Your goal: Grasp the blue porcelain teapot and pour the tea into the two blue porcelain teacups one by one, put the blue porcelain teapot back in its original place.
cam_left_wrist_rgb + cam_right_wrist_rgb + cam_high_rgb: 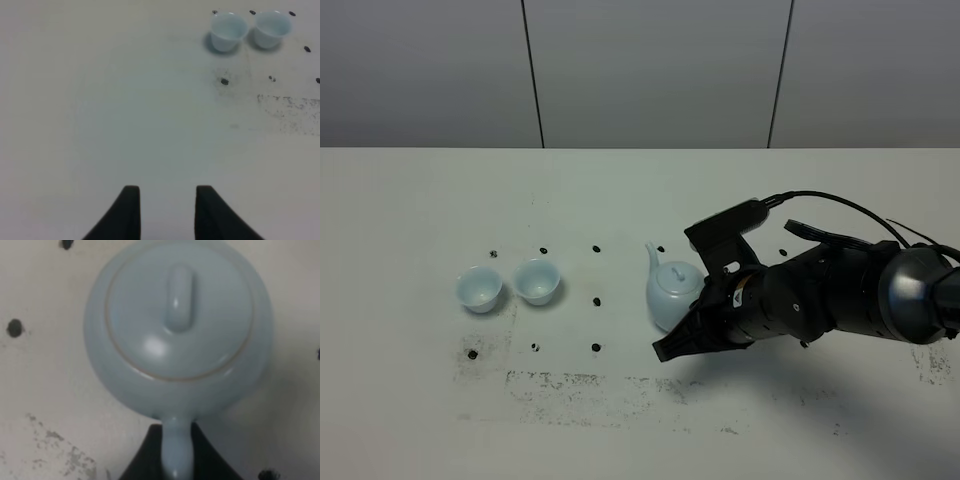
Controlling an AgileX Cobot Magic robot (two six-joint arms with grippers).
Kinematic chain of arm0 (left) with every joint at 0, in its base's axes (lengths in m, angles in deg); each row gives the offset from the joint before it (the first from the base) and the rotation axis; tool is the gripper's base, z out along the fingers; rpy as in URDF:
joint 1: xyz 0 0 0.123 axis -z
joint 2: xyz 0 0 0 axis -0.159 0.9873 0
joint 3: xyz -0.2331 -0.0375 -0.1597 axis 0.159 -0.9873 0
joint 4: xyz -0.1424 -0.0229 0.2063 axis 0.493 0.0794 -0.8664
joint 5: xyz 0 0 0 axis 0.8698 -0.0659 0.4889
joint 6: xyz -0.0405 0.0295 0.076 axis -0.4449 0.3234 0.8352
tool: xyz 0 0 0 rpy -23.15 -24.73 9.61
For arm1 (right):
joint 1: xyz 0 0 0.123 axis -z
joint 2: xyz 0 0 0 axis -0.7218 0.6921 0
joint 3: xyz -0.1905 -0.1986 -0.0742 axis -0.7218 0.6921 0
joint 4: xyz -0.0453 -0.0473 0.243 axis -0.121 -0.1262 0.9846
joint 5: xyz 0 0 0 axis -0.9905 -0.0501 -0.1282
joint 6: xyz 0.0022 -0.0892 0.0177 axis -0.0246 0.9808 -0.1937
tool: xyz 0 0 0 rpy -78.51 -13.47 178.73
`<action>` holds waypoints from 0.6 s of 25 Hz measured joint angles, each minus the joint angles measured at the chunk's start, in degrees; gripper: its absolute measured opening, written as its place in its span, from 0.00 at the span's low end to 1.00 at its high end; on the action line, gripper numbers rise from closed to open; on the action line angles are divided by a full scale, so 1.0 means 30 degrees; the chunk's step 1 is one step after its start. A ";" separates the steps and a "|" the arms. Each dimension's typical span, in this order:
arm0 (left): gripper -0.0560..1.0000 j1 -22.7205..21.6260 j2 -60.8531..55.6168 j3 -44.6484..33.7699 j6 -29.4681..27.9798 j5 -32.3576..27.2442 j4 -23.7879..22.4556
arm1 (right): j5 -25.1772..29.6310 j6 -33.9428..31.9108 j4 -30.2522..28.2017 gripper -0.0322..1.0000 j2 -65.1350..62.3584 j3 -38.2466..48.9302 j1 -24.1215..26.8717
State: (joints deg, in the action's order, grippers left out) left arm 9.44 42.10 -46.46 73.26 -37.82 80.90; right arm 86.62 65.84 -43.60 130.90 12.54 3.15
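Note:
The blue porcelain teapot (670, 292) stands upright on the white table, right of centre, lid on, spout pointing to the back left. In the right wrist view the teapot (177, 325) fills the frame. My right gripper (694, 314) reaches it from the right; its black fingers (147, 455) press both sides of the loop handle (176, 452). The two blue porcelain teacups (480, 288) (537, 281) stand side by side to the teapot's left, upright. They also show in the left wrist view (228, 31) (270, 28). My left gripper (167, 200) is open and empty, over bare table away from the cups.
Small black dots (597, 301) mark the white table (410, 200) around the cups and teapot. A dark scuffed patch (580, 385) runs along the front. A grey panelled wall stands behind. The right arm's cable (840, 205) loops above it.

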 joint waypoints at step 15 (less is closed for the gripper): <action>0.33 0.0000 0.0000 0.0000 0.0000 0.0000 0.0000 | 0.4529 0.5805 -0.1003 0.06 -0.0119 -0.6262 -0.0194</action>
State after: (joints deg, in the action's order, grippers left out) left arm 9.44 42.10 -46.46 73.26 -37.82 80.90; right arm 100.21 83.26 -46.61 130.54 -6.25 2.57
